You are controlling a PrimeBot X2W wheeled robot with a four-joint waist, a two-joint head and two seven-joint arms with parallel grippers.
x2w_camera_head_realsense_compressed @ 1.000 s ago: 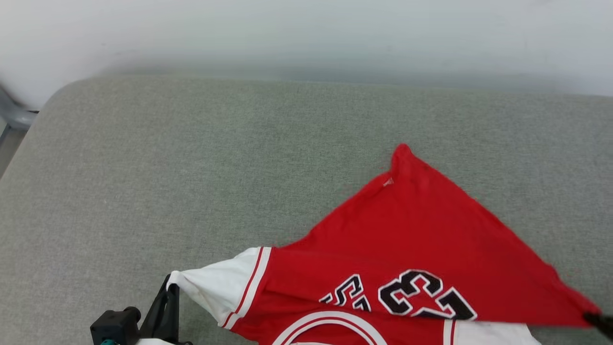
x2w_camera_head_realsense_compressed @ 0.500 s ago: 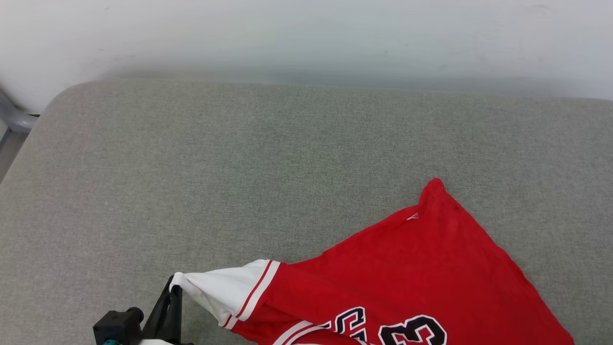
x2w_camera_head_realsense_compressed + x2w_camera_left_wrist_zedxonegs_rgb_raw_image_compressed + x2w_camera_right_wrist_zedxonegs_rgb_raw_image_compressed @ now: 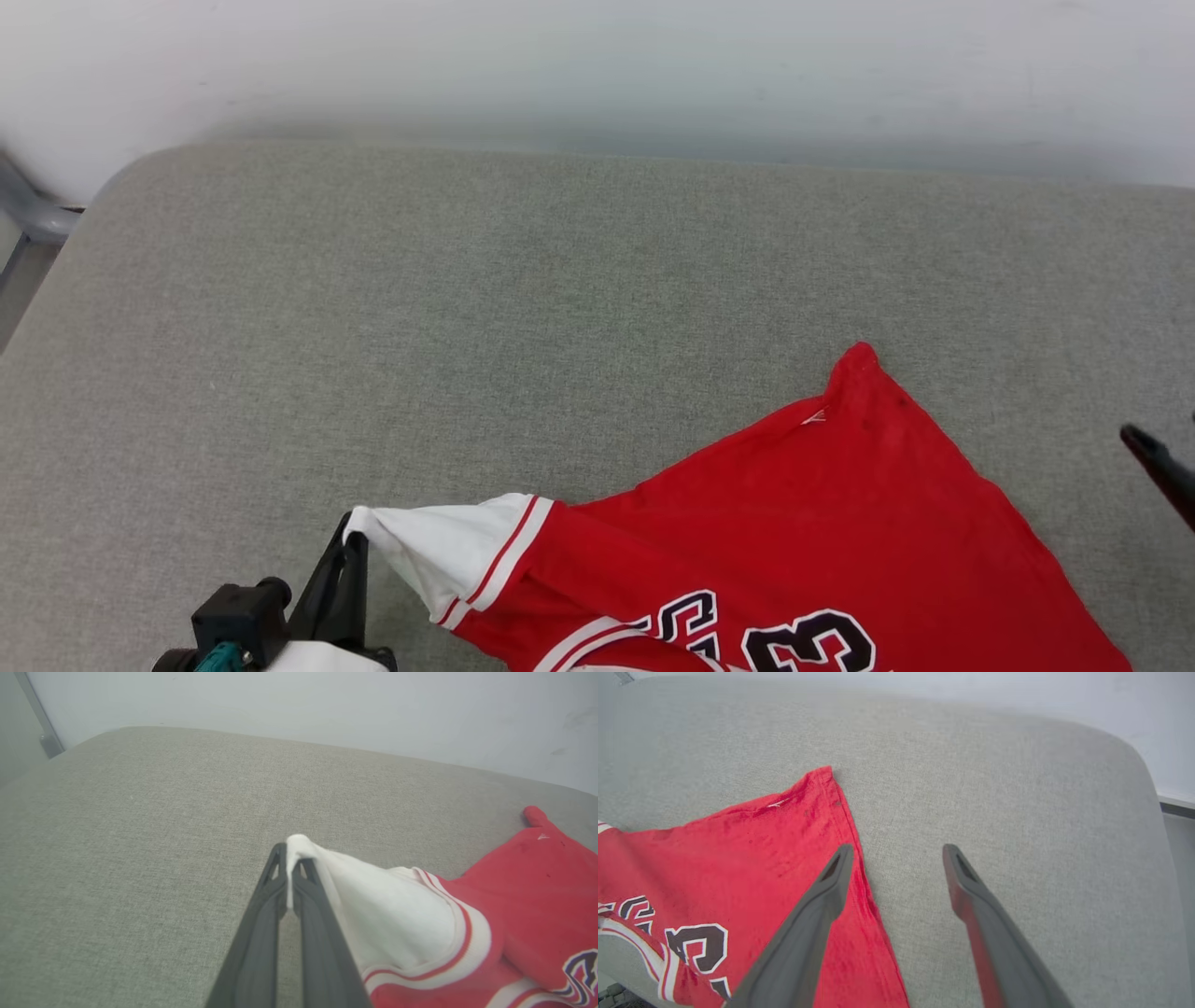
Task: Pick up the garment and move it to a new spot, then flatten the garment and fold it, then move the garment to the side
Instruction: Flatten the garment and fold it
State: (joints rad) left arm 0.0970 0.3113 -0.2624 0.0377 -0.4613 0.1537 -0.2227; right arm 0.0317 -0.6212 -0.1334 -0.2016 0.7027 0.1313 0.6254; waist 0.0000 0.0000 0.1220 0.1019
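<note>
The right pincer (image 3: 896,851) has just let go. A second ago it held the shirt's (image 3: 840,523) far red edge pulled taut out to the right. Now its two fingers stand wide apart with nothing between them. In the right wrist view one finger hangs over the shirt's hem edge and the other over bare cushion (image 3: 467,327). Whether either touches the fabric I cannot tell.

With that pull gone, the red body has slackened and settled onto the cushion's near right part. Its pointed corner (image 3: 859,359) is aimed toward the cushion's back edge, and the black numerals run off the near edge of the head view.

The left pincer (image 3: 350,541) has not changed. It stays clamped on the tip of the white sleeve (image 3: 439,551), over the cushion's near left part, and the sleeve is drawn out to a peak between its fingers.

This looks like the end of the carry, with the shirt set down at its new spot and one side released. It is not flat, though. It lies skewed, with the sleeve lifted and the body bunched toward the cushion's near edge. Flattening probably comes next. The free right pincer would likely need a fresh hold on a hem corner or the other sleeve, so the two arms can spread the cloth before any fold.
</note>
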